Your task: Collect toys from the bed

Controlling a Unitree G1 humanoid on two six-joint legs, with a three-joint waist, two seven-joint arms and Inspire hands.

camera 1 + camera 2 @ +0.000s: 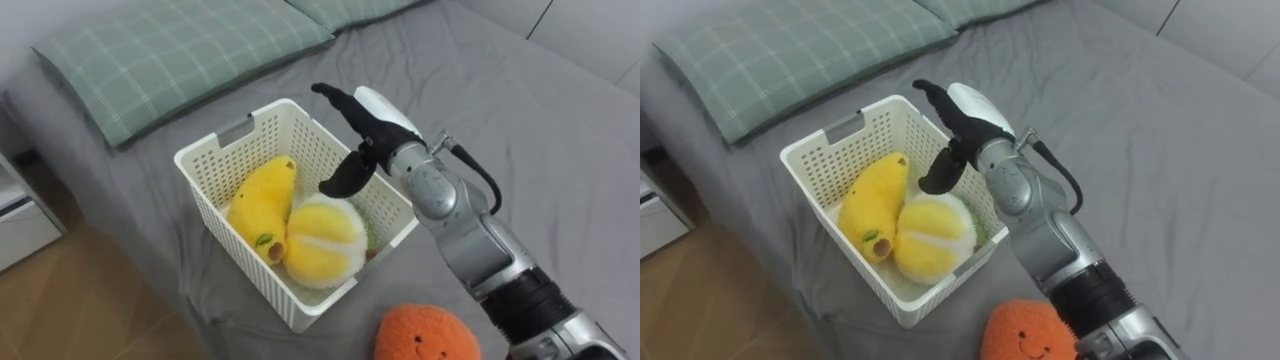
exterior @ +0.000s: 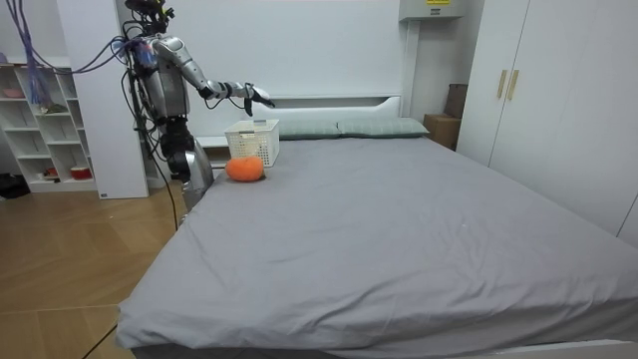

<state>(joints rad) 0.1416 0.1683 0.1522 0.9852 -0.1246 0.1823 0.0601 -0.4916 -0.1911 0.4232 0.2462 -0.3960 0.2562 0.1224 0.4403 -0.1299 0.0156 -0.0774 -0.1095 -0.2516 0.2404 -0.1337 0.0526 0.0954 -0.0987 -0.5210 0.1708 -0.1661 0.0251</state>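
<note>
Since two plushies already sit in the basket, I'd call this job more than half done, at least going by what shows here. Far left is a green checked fabric pillow point(image 1: 180, 50), lying at the head of the grey-sheeted bed point(image 1: 540, 130). Next over is the white perforated plastic basket point(image 1: 232, 250), standing on the sheet near the bed's edge. Inside it are a yellow banana-shaped plush toy point(image 1: 258, 200) and, touching it, a round yellow-and-white plush ball point(image 1: 322, 240).

The right hand point(image 1: 375, 125) hovers over the basket's far right corner. Its fingers point(image 1: 335, 96) are stretched out loosely and the thumb hangs down just above the round ball. It isn't holding anything as far as I can see.

What's left is the orange round plush toy with a little face point(image 1: 428, 335). It's lying on the sheet just beside the basket's near corner, on the robot's side. I can't spot any other loose toys on the bed, so that one looks like the last pickup.
</note>
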